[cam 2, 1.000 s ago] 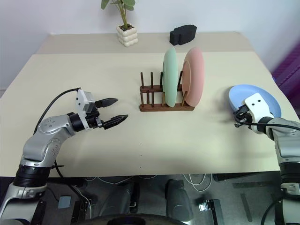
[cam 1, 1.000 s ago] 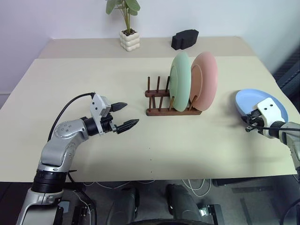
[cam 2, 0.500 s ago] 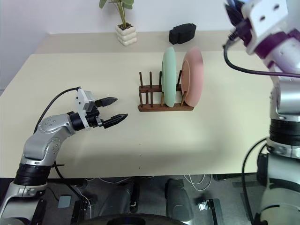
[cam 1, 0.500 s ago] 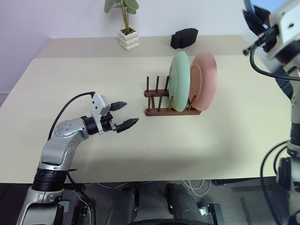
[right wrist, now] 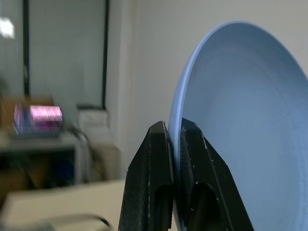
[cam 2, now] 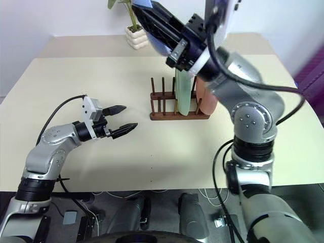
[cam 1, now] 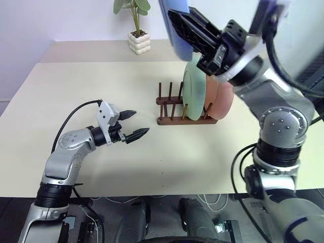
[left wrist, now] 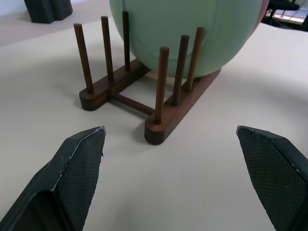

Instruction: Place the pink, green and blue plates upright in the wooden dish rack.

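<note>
The wooden dish rack (cam 1: 169, 109) stands mid-table with the green plate (cam 1: 193, 91) and the pink plate (cam 1: 224, 101) upright in its right-hand slots. High above the rack, my right gripper (cam 1: 173, 16) is shut on the rim of the blue plate (cam 1: 174, 30). In the right wrist view its fingers (right wrist: 151, 163) pinch the blue plate (right wrist: 240, 120) edge-on. My left gripper (cam 1: 140, 122) hovers open just over the table, left of the rack and pointing at it. The left wrist view shows the rack (left wrist: 144, 101) with free pegs in front of the green plate (left wrist: 183, 33).
A potted plant (cam 1: 137, 35) in a white pot stands at the back of the table. A black block (left wrist: 48, 8) sits behind the rack. My right arm (cam 1: 263, 81) crosses over the rack's right side.
My right arm has lifted the blue plate off the table's right side and swung it up and left, over the rack. The left arm has not moved.
</note>
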`<action>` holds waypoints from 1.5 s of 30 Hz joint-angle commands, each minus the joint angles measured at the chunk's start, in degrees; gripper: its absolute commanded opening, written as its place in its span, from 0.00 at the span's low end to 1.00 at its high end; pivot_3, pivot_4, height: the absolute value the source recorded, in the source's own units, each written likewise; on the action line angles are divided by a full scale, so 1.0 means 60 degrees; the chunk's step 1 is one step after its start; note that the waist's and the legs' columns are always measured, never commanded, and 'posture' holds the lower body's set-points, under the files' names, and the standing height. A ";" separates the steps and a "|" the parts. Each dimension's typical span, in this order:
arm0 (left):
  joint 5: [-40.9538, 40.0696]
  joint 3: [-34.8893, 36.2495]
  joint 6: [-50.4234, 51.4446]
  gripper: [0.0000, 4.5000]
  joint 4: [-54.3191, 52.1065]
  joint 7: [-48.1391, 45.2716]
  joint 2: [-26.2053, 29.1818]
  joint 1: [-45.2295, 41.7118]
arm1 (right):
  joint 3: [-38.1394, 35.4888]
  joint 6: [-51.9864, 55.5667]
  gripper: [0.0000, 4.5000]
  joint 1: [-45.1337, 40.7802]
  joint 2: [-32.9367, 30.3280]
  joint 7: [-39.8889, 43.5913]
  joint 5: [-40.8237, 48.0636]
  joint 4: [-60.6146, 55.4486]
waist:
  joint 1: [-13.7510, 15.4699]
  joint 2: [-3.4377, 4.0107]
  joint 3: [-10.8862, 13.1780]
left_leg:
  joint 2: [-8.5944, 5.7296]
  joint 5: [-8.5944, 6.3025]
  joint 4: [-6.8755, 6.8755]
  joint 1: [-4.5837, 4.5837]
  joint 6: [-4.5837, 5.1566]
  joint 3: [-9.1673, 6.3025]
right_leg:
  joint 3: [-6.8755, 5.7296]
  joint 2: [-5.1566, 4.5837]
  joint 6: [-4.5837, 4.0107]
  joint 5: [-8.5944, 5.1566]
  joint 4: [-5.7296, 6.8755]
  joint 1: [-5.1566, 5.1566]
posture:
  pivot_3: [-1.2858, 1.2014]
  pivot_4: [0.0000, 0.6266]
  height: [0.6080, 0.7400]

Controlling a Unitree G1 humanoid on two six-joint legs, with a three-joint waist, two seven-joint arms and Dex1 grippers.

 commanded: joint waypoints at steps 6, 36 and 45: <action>-0.0108 0.0326 -0.0125 1.00 -0.0422 0.0044 0.0172 0.0020 | -0.0258 0.1174 0.01 0.1013 0.0871 -0.2433 0.1674 -0.0209 | -0.0007 -0.0001 -0.0001 | -0.0004 0.0002 0.0001 -0.0056 -0.0002 0.0005 | 0.0001 -0.0002 0.0000 0.0001 0.0004 -0.0058 | 0.52 0.24 1.00; -0.0124 0.0322 -0.0049 1.00 -0.0441 0.0072 0.0227 0.0015 | -0.0296 0.1214 0.01 0.1173 0.1105 -0.3914 0.3300 0.0170 | -0.0047 0.0000 -0.0001 | -0.0002 0.0004 0.0008 -0.0099 -0.0001 0.0004 | -0.0003 0.0019 0.0002 0.0002 0.0016 -0.0101 | 0.52 0.24 1.00; -0.0121 0.0316 -0.0025 1.00 -0.0467 0.0087 0.0231 0.0029 | -0.0341 0.1109 0.01 0.1170 0.1313 -0.4333 0.3633 0.0169 | -0.0043 0.0000 -0.0001 | -0.0001 0.0004 0.0008 -0.0100 -0.0002 0.0003 | -0.0002 0.0020 0.0002 0.0002 0.0017 -0.0101 | 0.52 0.24 1.00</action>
